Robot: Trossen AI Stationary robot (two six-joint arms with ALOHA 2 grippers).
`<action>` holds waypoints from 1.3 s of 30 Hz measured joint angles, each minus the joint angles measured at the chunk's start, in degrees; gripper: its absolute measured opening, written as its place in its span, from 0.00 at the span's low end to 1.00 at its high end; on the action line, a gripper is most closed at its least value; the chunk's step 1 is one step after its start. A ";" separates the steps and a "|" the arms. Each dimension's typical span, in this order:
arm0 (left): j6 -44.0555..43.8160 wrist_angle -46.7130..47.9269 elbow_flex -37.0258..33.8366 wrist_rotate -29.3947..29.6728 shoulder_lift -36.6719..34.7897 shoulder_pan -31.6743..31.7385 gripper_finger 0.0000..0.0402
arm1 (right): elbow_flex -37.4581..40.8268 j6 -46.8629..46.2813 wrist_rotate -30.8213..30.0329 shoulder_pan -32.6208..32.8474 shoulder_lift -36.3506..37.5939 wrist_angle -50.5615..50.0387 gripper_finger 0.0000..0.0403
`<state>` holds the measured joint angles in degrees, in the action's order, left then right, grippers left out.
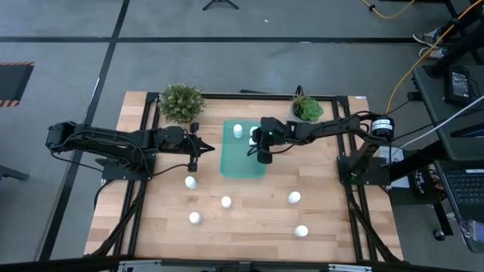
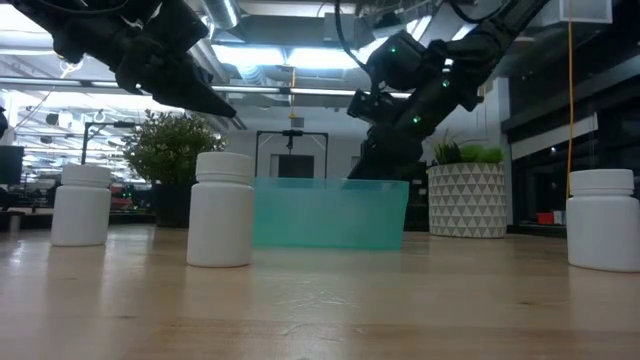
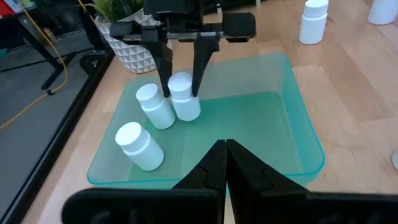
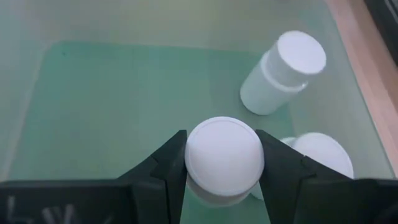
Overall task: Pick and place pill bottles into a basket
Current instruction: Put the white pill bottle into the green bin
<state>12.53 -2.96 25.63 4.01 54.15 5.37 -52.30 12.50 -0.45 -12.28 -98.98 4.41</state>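
Note:
The teal basket (image 1: 243, 168) lies at the table's middle. My right gripper (image 1: 262, 156) reaches down into it, shut on a white pill bottle (image 3: 185, 102). Two more bottles stand inside it, one (image 3: 155, 106) beside the held one and one (image 3: 140, 146) a little apart. My left gripper (image 1: 193, 159) hangs shut and empty above the table just left of the basket; its fingers (image 3: 225, 155) show in the left wrist view. Several bottles stand upright on the wood, the nearest one (image 1: 190, 182) below my left gripper. My right gripper pinches the bottle at its cap (image 4: 224, 154), one finger (image 4: 165, 165) on each side. The fingers come from above, pointing down. The bottle hangs about upright below them, inside the basket; whether its base touches the basket's floor I cannot tell.
A dark-potted plant (image 1: 181, 102) and a white patterned pot with a plant (image 1: 307, 109) stand at the far edge, on either side of the basket. Loose bottles stand at the near half (image 1: 226, 202), (image 1: 195, 218), (image 1: 294, 198), (image 1: 302, 231).

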 joint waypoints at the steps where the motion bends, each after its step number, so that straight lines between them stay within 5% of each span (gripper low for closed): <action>1: 0.00 0.00 0.00 0.00 0.00 0.00 0.00 | 0.17 0.06 0.05 0.02 0.00 0.77 0.37; 39: -1.33 0.13 -0.02 0.02 0.00 -0.02 0.02 | 0.23 -0.45 0.68 -0.45 -1.90 0.93 0.40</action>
<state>11.20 -2.83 25.61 4.03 54.15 5.34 -52.07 12.05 0.23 -12.73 -100.88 5.34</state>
